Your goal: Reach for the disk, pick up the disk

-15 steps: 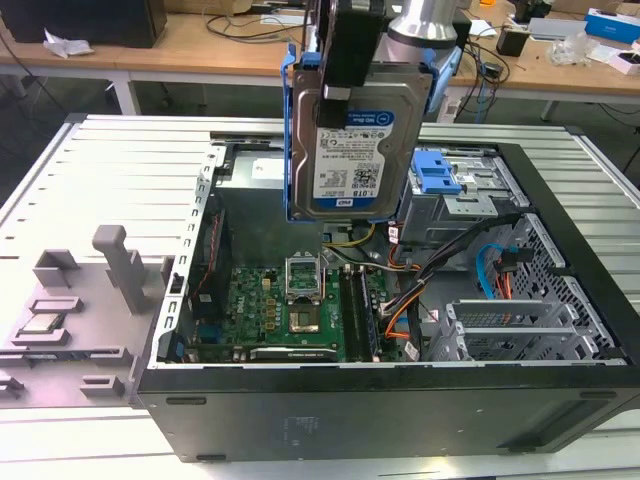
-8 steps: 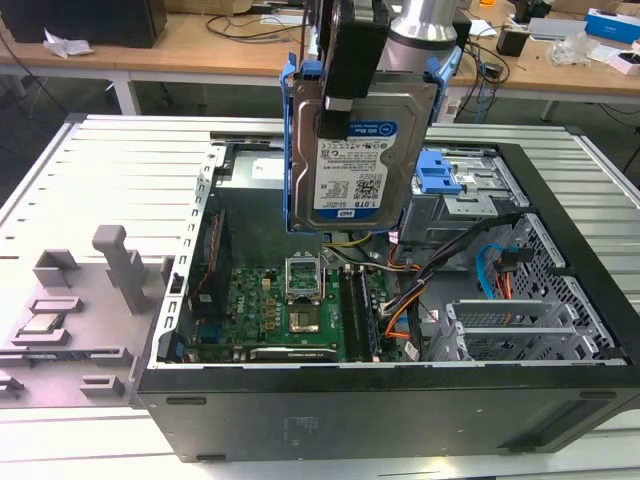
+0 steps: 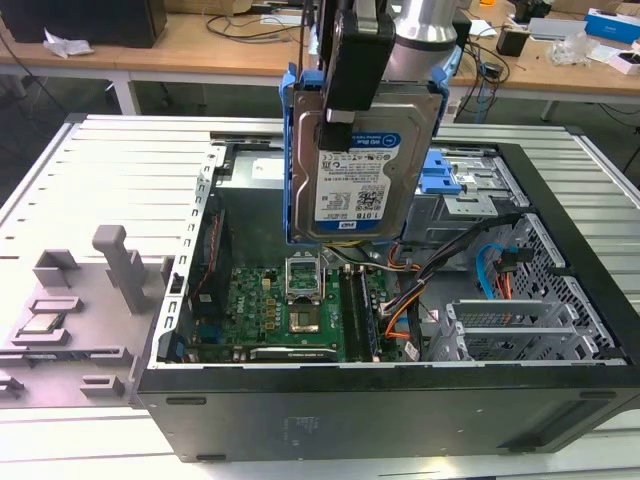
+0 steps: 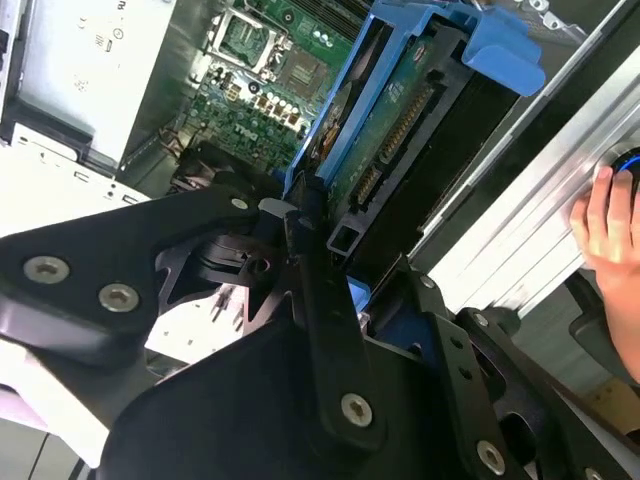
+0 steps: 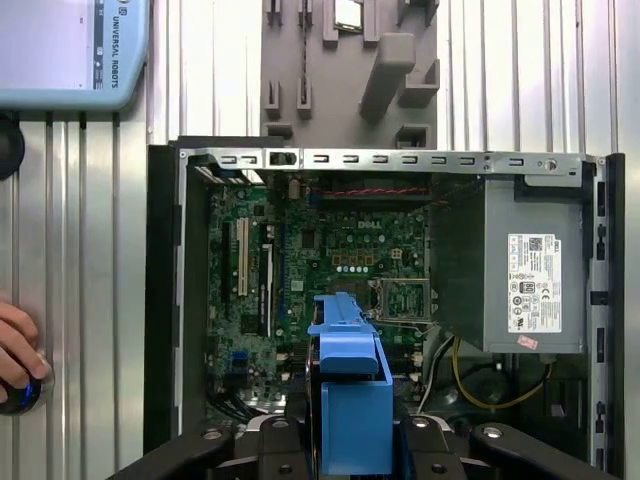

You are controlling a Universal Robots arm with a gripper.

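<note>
While the gripper (image 3: pixel 352 110) pinches the disk (image 3: pixel 362 170) upright above the open PC case (image 3: pixel 560 330), jaws clamp its flat faces; it looks rigid, fairly heavy, shock-sensitive, w/ blue rails (image 5: pixel 352 400) at edges.

An open black metal computer case (image 3: pixel 380 420) lies on a ribbed silver aluminium desk (image 3: pixel 110 170). Inside it, a green motherboard (image 3: pixel 290 300) sits at the case's centre, with orange and black cables (image 3: pixel 400 300) at its 3 o'clock side in the exterior view. A grey plastic fixture block (image 3: pixel 70 300) rests on the desk at the case's 9 o'clock. A grey boxed power supply (image 5: pixel 530 260) appears in the first wrist view.
</note>
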